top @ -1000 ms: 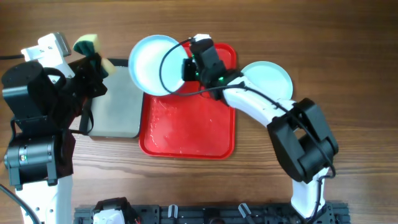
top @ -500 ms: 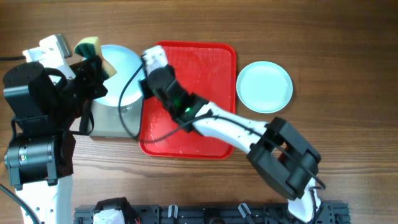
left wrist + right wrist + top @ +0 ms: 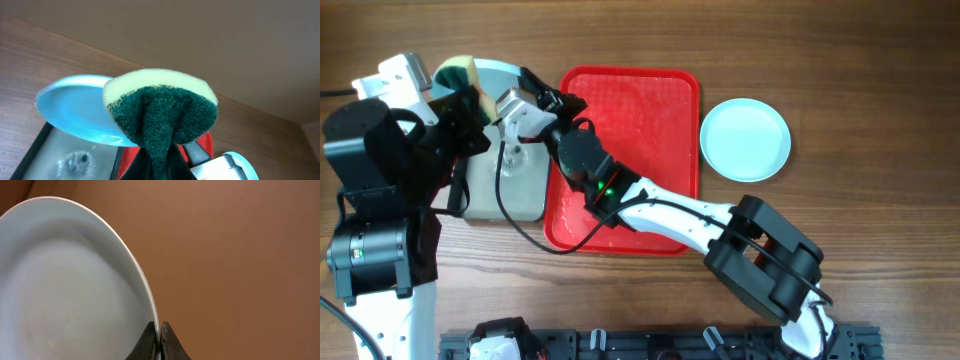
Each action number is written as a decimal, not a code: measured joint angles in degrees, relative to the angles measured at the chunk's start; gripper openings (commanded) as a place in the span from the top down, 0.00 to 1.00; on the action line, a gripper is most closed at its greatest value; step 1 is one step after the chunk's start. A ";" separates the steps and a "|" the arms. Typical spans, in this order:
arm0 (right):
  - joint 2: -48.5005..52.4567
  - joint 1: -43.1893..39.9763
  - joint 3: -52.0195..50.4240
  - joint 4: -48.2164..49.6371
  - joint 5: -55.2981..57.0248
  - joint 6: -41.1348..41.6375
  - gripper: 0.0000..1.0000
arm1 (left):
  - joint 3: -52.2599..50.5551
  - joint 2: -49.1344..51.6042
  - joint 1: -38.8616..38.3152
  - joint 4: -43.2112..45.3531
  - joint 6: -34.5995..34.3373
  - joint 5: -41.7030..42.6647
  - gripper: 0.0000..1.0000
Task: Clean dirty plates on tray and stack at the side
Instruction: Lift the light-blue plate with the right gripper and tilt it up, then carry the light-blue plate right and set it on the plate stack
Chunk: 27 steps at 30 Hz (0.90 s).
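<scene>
My right gripper (image 3: pixel 523 88) is shut on the rim of a pale aqua plate (image 3: pixel 501 69) and holds it tilted on edge above the grey metal tray (image 3: pixel 510 185). In the right wrist view the jaws (image 3: pixel 160 336) pinch the plate's rim (image 3: pixel 65 290). My left gripper (image 3: pixel 470 95) is shut on a yellow and green sponge (image 3: pixel 458 74), which sits right beside the held plate. In the left wrist view the sponge (image 3: pixel 160 107) is in front of the plate (image 3: pixel 72 110). A second plate (image 3: pixel 745 138) lies on the table right of the red tray (image 3: pixel 655 120). A third plate is not in view.
The red tray holds no plates and looks wet. My right arm (image 3: pixel 660 205) stretches diagonally across it. The grey tray shows a blurred reflection of my gripper. Wooden table surrounds both trays.
My right arm swung left with the plate, from over the red tray's top edge to above the grey tray beside the sponge. The plate tipped up on edge. The left arm stayed still.
</scene>
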 measured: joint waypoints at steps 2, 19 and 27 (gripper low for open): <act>0.39 -0.04 0.00 0.24 -0.57 -2.89 0.96 | 0.00 0.00 0.00 0.02 0.00 -0.17 0.96; 2.99 -5.44 0.00 -15.47 -5.33 28.35 0.96 | 0.00 0.07 0.00 0.28 0.00 -3.48 0.96; 0.28 -12.37 -0.02 -25.92 -18.51 42.49 0.96 | 0.00 3.32 0.00 -0.28 0.00 -9.42 0.96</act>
